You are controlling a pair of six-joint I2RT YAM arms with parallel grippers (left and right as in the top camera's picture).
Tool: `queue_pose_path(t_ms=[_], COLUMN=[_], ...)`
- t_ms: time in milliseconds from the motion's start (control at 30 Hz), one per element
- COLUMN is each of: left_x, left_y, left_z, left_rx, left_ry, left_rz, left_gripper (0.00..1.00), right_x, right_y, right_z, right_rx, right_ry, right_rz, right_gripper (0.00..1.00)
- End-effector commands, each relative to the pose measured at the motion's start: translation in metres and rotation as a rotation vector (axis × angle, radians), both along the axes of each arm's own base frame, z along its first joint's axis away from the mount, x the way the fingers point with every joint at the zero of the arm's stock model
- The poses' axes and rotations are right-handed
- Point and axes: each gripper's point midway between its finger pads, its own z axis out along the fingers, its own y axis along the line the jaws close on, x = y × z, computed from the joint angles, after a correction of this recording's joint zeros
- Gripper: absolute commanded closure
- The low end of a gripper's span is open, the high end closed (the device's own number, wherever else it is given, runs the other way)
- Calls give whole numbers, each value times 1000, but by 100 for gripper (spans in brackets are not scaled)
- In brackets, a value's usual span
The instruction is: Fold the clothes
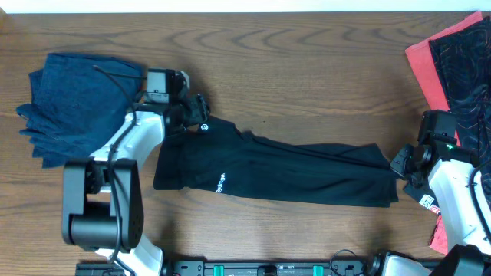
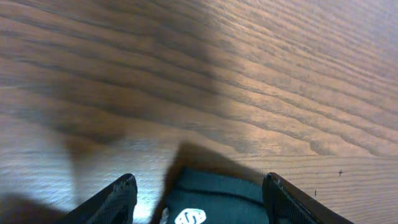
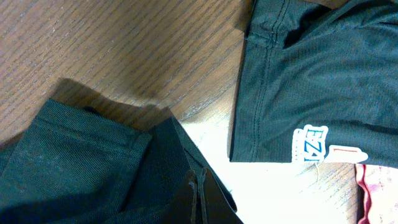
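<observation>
Black pants (image 1: 291,172) lie stretched across the table's middle, waistband at the left with a small white logo (image 1: 203,127). My left gripper (image 1: 192,115) is open at the waistband's top corner; the left wrist view shows its fingers (image 2: 199,196) on either side of the logo patch (image 2: 189,216). My right gripper (image 1: 400,162) is shut on the pants' leg end at the right; the right wrist view shows the fingers (image 3: 198,190) pinched on dark cloth (image 3: 93,162).
A folded blue garment (image 1: 73,103) lies at the far left. A pile of red and black clothes (image 1: 453,69) sits at the right edge. A dark garment with a white label (image 3: 311,81) lies close to my right gripper.
</observation>
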Motion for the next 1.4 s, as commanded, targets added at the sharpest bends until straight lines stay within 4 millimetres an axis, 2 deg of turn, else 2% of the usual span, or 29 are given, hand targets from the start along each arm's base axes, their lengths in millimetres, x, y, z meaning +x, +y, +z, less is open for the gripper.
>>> queue_pose_path(t_ms=[0,233,267,300,367,400,433,533,633,733,833,967,1067,1233,1367], left_x=[-1,-8,-9,-9,-9,-9,-10,-10,-7,-5,-11,-39,-65,-106,-127], left_y=[-12,-18,-18,-18,-18,-18,-18,-18,-21,-29,-31,-27,-23,-14,-3], left_z=[-14,-41,-42,-43,-42,-42,-41,-39,-25,5,39,74,88,92,90], left_rx=[4,11,11,12,11,11,11,11,-10,-54,-76,-74,-68,-36,17], left_ry=[20,80,85,86,86,86,88,87,55,-4,-48,-33,11,119,188], left_rz=[-30,-47,-47,-47,-47,-47,-48,-48,-56,-78,-89,-89,-87,-80,-62], left_gripper=[34,34,39,50,81,92,94,94,94,94,94,94,94,94,94], right_x=[-3,-3,-3,-3,-2,-2,-2,-3,-3,-3,-3,-3,-3,-3,-3], right_y=[-5,-5,-5,-5,-5,-5,-5,-5,-5,-5,-5,-5,-5,-5,-5], right_z=[-2,-2,-2,-2,-2,-2,-2,-2,-2,-2,-2,-2,-2,-2,-2], right_rx=[-6,-6,-6,-7,-7,-7,-6,-7,-7,-7,-6,-7,-7,-6,-7], right_ry=[8,9,8,8,7,7,7,8,8,8,8,8,8,9,8], right_rz=[-26,-26,-26,-26,-26,-26,-26,-26,-26,-26,-26,-26,-26,-25,-25], right_gripper=[99,99,99,99,99,99,99,99,99,99,99,99,99,99,99])
